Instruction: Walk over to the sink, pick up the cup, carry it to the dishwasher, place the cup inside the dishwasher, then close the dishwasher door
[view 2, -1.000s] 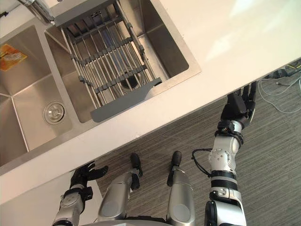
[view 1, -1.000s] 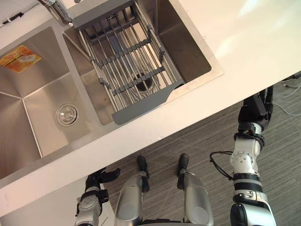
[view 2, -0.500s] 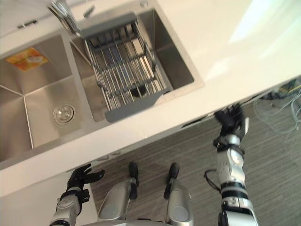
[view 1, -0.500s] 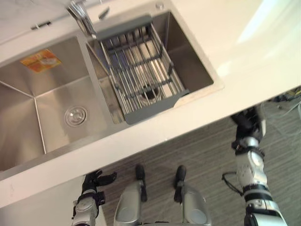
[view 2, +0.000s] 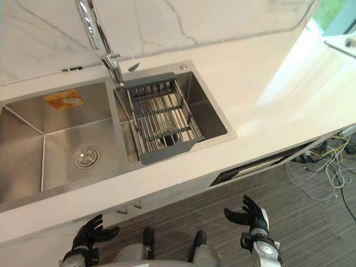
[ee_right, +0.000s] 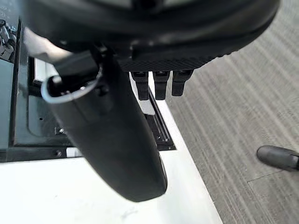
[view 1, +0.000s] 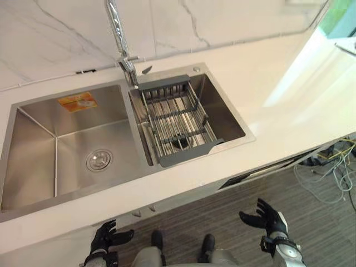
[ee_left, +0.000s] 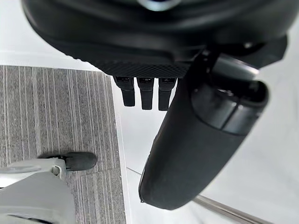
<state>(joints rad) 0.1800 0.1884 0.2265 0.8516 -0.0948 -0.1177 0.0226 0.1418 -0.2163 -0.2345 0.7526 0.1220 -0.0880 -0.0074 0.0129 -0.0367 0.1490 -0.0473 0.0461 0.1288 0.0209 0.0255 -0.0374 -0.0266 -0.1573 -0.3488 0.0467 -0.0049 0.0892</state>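
Note:
A steel double sink point(view 1: 33, 167) is set in the white counter point(view 1: 278, 105). Its left basin has an orange sticker point(view 1: 77, 102) and a round drain point(view 1: 99, 160). A grey wire rack point(view 1: 178, 125) spans the right basin, with a dark round shape point(view 1: 179, 142) under its bars. The dishwasher point(view 2: 256, 168) shows as a dark slot under the counter's front edge, right of the sink. My left hand point(view 1: 108, 236) and right hand point(view 1: 264, 216) hang below the counter over the floor. Both are open and hold nothing, with fingers point(ee_left: 145, 93) and fingers point(ee_right: 160, 86) straight.
A tall chrome faucet point(view 1: 119, 39) rises behind the sink against a marble wall point(view 1: 222, 22). Loose cables point(view 1: 328, 172) lie on the grey striped floor point(view 1: 233, 200) at the right. Small cabinet knobs point(view 1: 142, 211) sit under the sink.
The whole view has shifted as the camera moved, so the faucet and wall now show. My right hand, earlier raised by the counter's edge, now sits lower and nearer my body.

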